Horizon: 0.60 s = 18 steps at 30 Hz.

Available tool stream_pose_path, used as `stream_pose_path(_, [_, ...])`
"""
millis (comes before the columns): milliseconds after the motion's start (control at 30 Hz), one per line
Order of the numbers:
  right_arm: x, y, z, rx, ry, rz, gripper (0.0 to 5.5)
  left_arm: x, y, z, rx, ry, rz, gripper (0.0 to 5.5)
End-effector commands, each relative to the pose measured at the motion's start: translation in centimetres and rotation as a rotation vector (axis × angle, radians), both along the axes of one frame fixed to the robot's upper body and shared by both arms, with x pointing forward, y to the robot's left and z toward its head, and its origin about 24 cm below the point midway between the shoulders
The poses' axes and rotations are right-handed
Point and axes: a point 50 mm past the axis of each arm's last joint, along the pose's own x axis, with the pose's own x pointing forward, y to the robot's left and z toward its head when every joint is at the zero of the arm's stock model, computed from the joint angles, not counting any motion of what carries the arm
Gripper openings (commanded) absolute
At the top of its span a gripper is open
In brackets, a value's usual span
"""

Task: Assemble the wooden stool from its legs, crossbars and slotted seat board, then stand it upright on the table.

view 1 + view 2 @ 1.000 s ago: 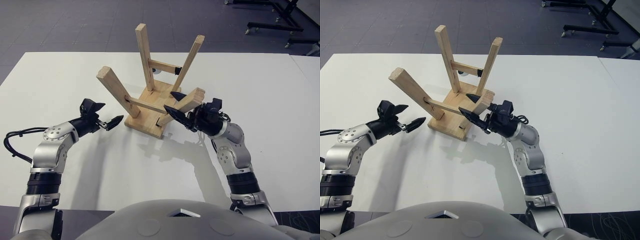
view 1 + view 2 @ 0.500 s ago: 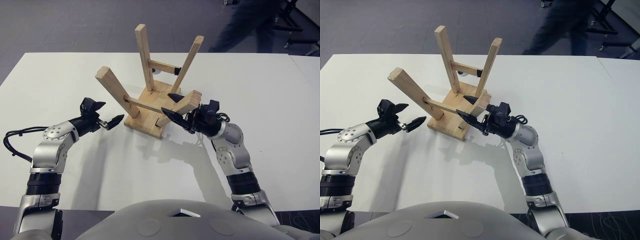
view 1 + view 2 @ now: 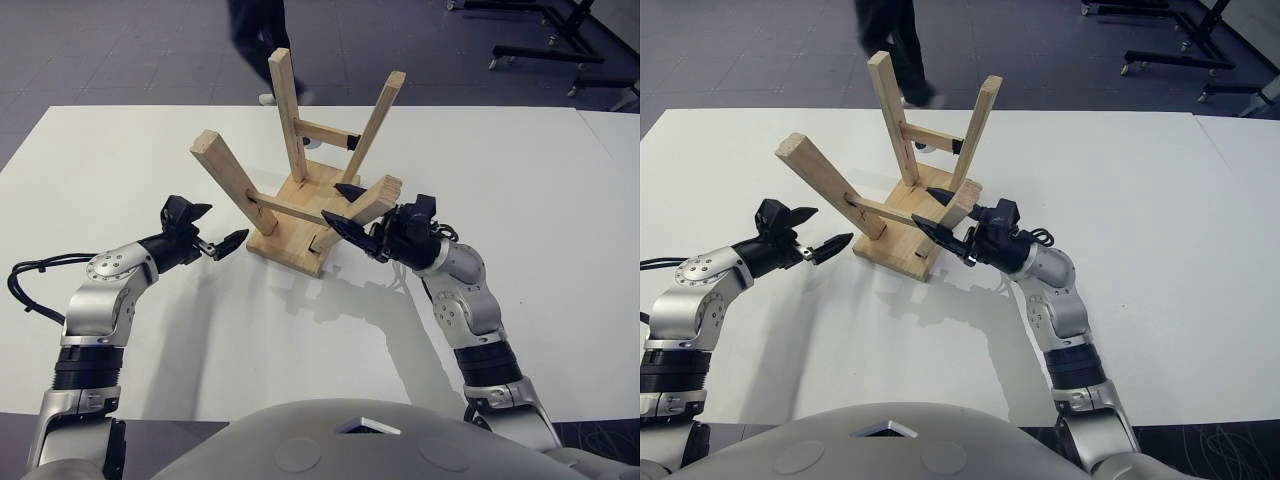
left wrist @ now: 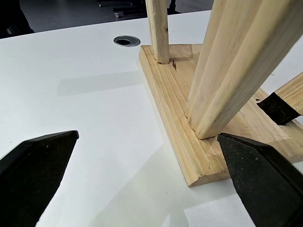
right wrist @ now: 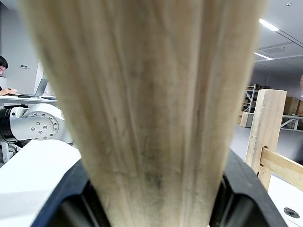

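The wooden stool stands upside down on the white table, its seat board (image 3: 288, 247) flat and its legs pointing up. Crossbars (image 3: 326, 133) join the legs. My right gripper (image 3: 337, 203) is shut on the near right leg (image 3: 380, 198), one finger on each side, and that leg (image 5: 147, 118) fills the space between the fingers in the right wrist view. My left gripper (image 3: 215, 228) hangs open just left of the seat board (image 4: 189, 156), touching nothing. The near left leg (image 4: 236, 61) rises close in front of it.
A round cable hole (image 4: 124, 41) sits in the table top beyond the stool. The bare table (image 3: 520, 190) spreads wide to either side and toward me. Black frames (image 3: 560, 50) stand on the floor past the far right corner.
My right gripper has crept slightly leftward along with the near right leg, and the stool has shifted a touch with it. The left arm has stayed still.
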Motion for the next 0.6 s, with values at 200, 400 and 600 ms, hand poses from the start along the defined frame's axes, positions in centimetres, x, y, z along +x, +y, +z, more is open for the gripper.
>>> stream_pose_path(200, [-0.1, 0.4, -1.2, -0.074, 0.070, 0.019, 2.06, -0.2, 0.7, 3.3, -0.116, -0.056, 0.008, 5.40])
stream_pose_path(400, [-0.1, 0.3, -1.5, -0.074, 0.075, -0.001, 2.06, -1.9, -0.1, 5.7, -0.129, -0.055, -0.108, 5.40])
stream_pose_path(600, [0.0, 0.2, -1.6, -0.078, 0.077, -0.006, 2.06, -2.3, 2.6, 7.8, 0.049, -0.100, -0.096, 5.40])
